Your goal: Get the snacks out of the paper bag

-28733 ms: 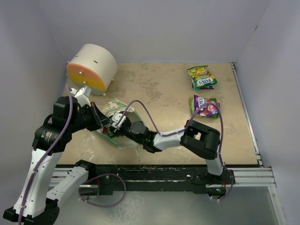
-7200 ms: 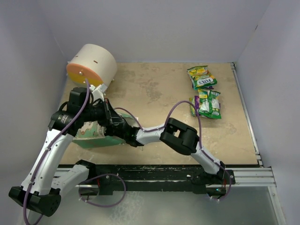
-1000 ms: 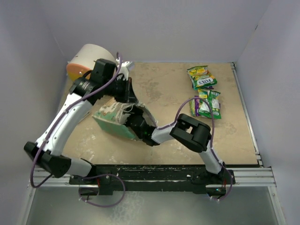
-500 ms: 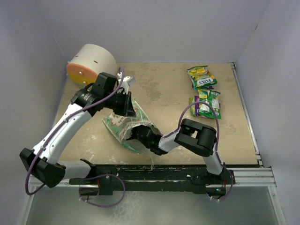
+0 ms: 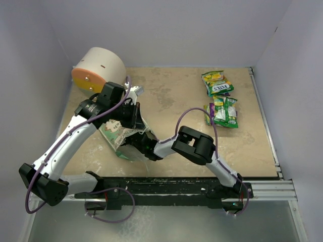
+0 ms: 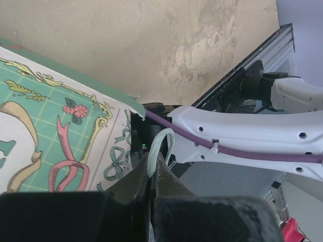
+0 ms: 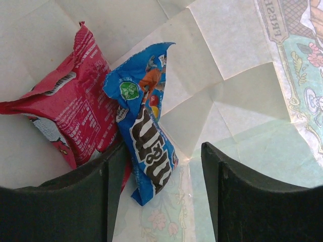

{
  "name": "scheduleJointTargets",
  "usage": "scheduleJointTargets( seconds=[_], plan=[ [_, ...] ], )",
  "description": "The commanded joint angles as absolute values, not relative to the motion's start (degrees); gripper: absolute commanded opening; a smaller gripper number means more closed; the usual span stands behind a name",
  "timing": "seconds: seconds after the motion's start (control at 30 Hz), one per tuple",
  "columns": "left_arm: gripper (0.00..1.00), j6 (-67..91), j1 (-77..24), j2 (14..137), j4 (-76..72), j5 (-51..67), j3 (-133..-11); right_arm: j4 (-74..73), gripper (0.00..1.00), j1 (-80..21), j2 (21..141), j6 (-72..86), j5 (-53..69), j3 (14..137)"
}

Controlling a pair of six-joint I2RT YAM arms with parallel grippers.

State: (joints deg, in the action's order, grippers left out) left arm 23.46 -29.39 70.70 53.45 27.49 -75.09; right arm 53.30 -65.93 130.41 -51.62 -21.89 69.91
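Two arms are counted in the top view. From the lower right of the frame the right arm is bent at the elbow, and its forearm is stretched leftward into the mouth of the one paper bag, which is found left of centre on the surface. Inside the bag two packets are seen by the right wrist camera: one blue packet and one red-pink packet, touching side by side on the pale lining. The right pincer is held released, one jaw on each side of the blue packet's lower end.

From the lower left the left arm is raised and folded over the bag. The left pincer is clenched on one pale green string handle.

Farther off, at the upper right, four packets are counted: a green-white packet laid on a purple packet, of which only an edge is shown, and beyond them a green-yellow FOX'S packet laid on another purple one. One cream cylinder is set at the upper left.
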Motion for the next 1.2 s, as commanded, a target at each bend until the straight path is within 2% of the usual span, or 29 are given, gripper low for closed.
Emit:
scheduleJointTargets(
  seconds=[0.0,0.17,0.33,0.43,0.53,0.7,0.87,1.03,1.17],
  plan=[
    [0.00,24.39,-29.53,70.17,50.89,29.55,-75.95,50.73,0.63,-65.86,133.23,-50.81,-24.26,76.40],
    [0.00,24.51,-29.77,71.06,52.35,29.62,-77.30,48.37,0.58,-64.82,138.25,-49.66,-26.90,85.13],
    [0.00,24.63,-29.88,69.87,55.17,28.00,-77.70,47.63,0.49,-63.16,141.00,-49.15,-27.55,90.10],
    [0.00,25.75,-29.89,68.31,56.23,27.34,-77.47,48.03,0.50,-62.40,141.91,-49.97,-26.76,91.58],
    [0.00,27.23,-29.83,66.37,55.81,26.72,-76.36,47.77,0.55,-61.46,142.97,-51.18,-26.45,93.23],
    [0.00,27.34,-29.87,65.98,57.14,26.29,-76.19,46.10,0.55,-59.83,144.97,-50.71,-25.81,96.91],
    [0.00,27.50,-29.83,65.80,57.84,24.96,-77.23,46.08,0.47,-58.94,145.91,-51.91,-24.80,98.84],
    [0.00,27.91,-29.86,65.21,58.44,23.73,-77.47,45.43,0.31,-57.87,146.07,-52.12,-23.91,99.91],
    [0.00,28.74,-29.81,64.40,58.54,22.59,-77.41,44.74,0.23,-57.15,145.71,-52.27,-22.70,100.20]
  ],
)
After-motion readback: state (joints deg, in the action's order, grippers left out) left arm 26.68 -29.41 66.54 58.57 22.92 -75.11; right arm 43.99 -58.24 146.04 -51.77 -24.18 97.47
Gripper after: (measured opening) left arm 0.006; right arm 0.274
